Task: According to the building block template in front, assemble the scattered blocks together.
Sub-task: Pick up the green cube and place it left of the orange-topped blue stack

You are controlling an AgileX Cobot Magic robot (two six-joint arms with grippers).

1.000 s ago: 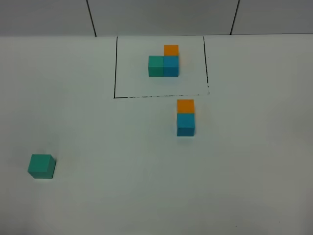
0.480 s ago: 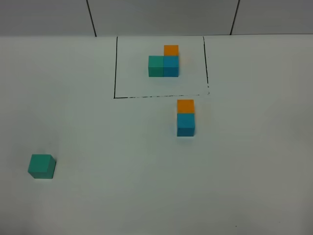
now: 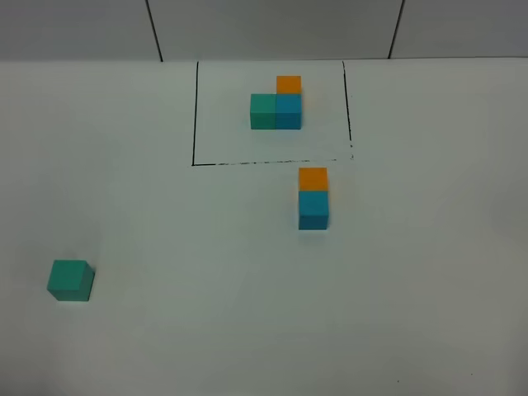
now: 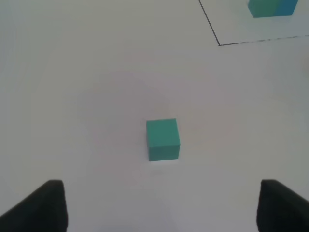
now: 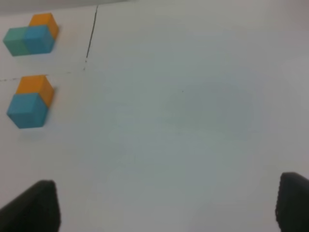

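The high camera looks steeply down on the table (image 3: 247, 346) from the near side, holding the framed template (image 3: 276, 106) and every loose cube at once. The left wrist camera sits low and close over the teal cube (image 4: 162, 139), tilted forward so the template just shows beyond. The right wrist camera, also low, faces mostly bare table — the orange-and-blue pair (image 5: 30, 102) and template, shared with the high view, at its edge.

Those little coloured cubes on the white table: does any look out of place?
Yes: the loose teal-green cube sits alone, far from the orange cube and blue cube, which touch. In the framed template, teal-green adjoins blue.
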